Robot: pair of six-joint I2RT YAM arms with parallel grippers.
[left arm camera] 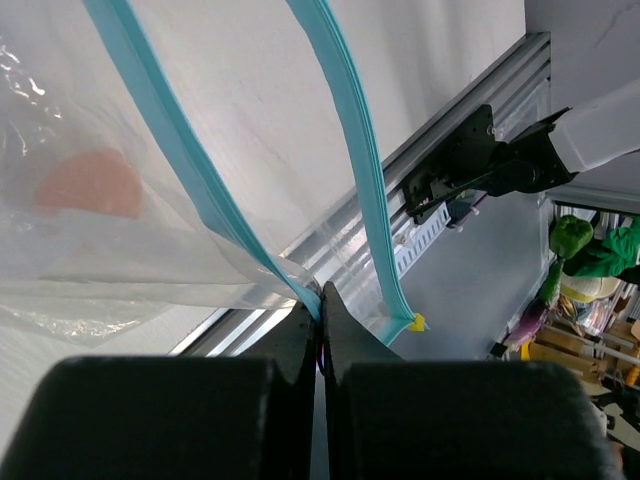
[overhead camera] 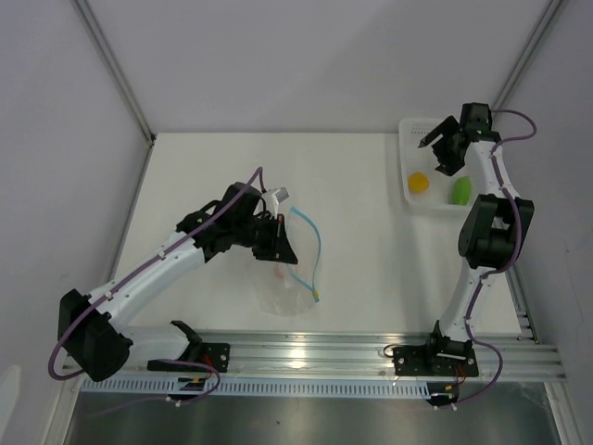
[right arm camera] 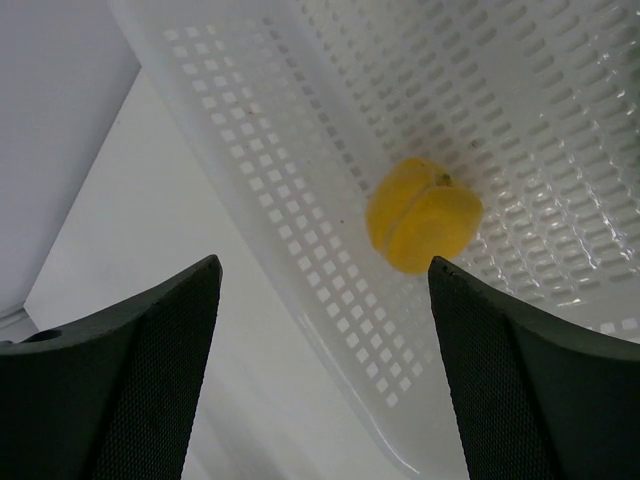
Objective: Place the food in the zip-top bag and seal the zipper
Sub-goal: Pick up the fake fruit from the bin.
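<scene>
- Clear crinkly plastic: the zip-top bag (overhead camera: 289, 289) is lying left of centre on the table (overhead camera: 371, 241), its mouth turned toward the right. One food piece, orange-pink, is inside it; the other two are outside it.
- The left gripper (left arm camera: 321, 300) is seen closed, with one lip of the bag pinched right at the teal zipper (left arm camera: 365, 160). The other strip arches free, so the mouth is held agape.
- Judgement: this pinch is best left firm, so that the opening is not collapsed when a piece is brought over.
- The white lattice basket (overhead camera: 408, 130) stands at the far right of the table. The round yellow piece (right arm camera: 423, 214) and the green piece (overhead camera: 460, 191) lie in it, near each other but apart.
- The right gripper (right arm camera: 322, 264) is poised over the basket with jaws spread wide and nothing held. The yellow piece is framed between the fingers, nearer one than the other.
- Judgement: the pick is the step in hand. The fingers should be centred on the yellow piece before descent and closed across its widest part, since a round piece gripped off-centre may be squeezed out. The basket wall is to be cleared.
</scene>
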